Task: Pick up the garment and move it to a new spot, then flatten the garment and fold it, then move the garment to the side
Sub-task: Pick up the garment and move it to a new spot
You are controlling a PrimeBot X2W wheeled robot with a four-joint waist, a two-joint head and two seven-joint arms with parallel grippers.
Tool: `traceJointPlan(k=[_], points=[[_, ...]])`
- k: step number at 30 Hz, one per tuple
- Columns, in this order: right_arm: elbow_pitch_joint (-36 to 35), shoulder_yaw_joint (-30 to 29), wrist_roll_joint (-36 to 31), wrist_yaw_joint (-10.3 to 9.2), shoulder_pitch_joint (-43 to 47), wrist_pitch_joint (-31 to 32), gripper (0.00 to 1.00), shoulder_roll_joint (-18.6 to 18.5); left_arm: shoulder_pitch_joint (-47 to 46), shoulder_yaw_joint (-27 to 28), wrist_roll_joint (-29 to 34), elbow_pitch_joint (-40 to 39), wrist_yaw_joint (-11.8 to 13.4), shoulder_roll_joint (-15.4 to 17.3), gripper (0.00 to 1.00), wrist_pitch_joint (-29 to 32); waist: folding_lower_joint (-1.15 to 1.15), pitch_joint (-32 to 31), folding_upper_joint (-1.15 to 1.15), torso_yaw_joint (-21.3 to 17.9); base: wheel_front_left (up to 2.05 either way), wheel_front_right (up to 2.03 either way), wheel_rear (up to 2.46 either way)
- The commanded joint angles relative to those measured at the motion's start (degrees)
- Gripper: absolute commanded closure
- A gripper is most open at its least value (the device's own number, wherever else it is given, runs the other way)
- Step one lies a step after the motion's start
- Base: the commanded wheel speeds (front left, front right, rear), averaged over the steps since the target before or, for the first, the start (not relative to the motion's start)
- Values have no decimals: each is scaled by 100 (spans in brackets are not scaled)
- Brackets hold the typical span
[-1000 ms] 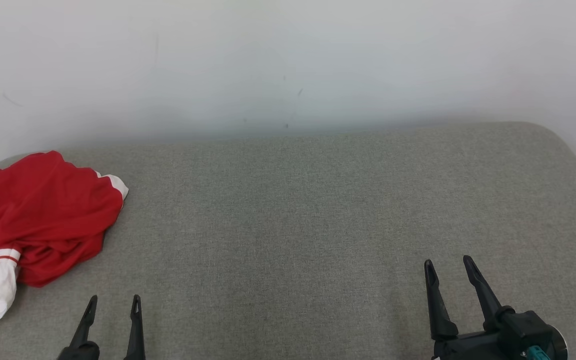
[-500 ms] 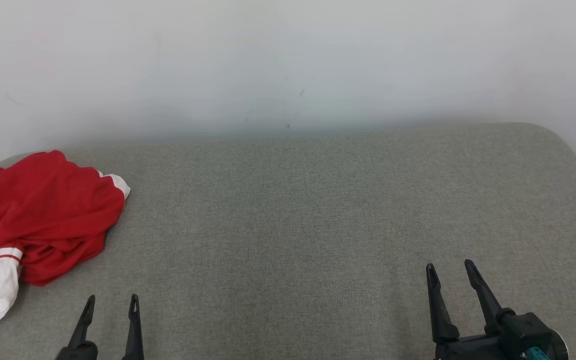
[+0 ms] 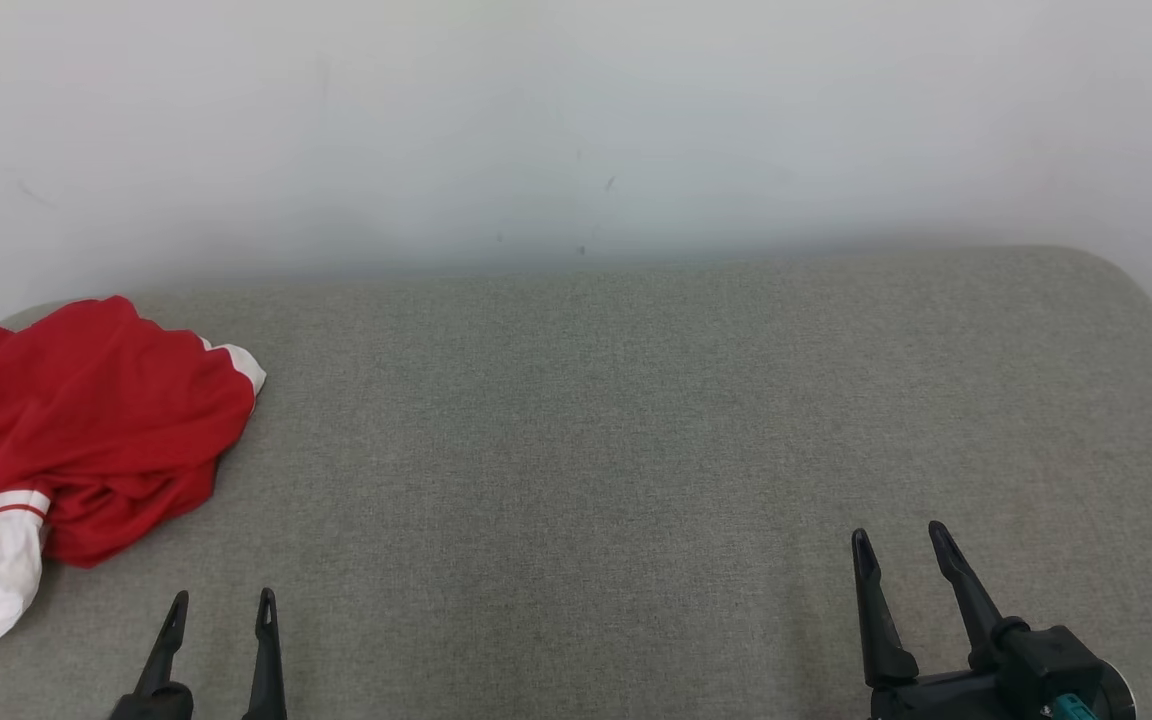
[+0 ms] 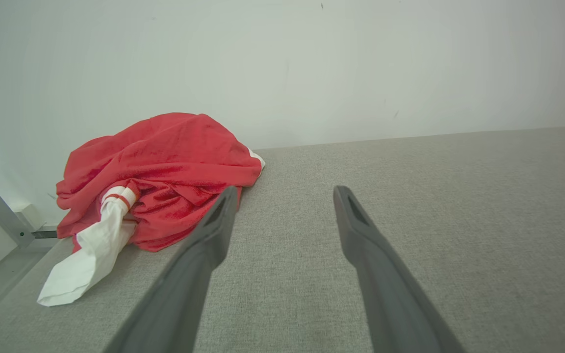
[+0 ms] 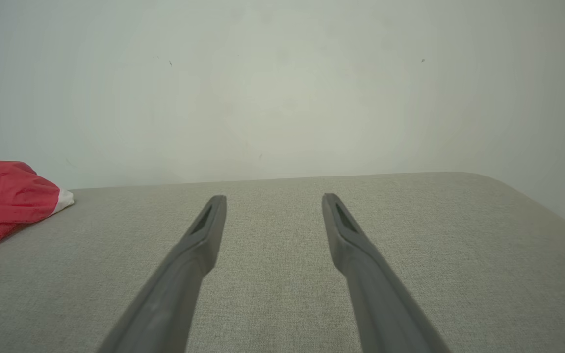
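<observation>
Empty, left tool (image 3: 225, 597) and right tool (image 3: 897, 531) are gaping wide; left likely needing a deep pinch into the garment (image 3: 86, 420)

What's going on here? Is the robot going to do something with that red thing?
Nothing is being held right now. A crumpled red and white garment lies in a heap at the left end of the grey cushioned surface, close to the white wall. The robot's left gripper is the nearer one, beside the heap but not touching it, fingers open. The right gripper sits over bare fabric on the other side, open too. The pick-up has not yet begun.
</observation>
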Motion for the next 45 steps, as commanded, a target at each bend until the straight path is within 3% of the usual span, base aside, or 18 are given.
traceJointPlan(k=[1,15,45], points=[[5,3,54,-12,1,-28,0,3,-4,13,-63,-9,-8,9,0,-20,0,1,0,6,0,0,0],[40,-14,70,-12,60,-28,0,4,-18,12,-46,23,31,50,0,-20,0,-32,0,250,0,0,0],[190,98,170,-12,242,-19,0,4,191,136,-163,152,153,193,0,-20,0,-228,0,2118,0,0,0]])
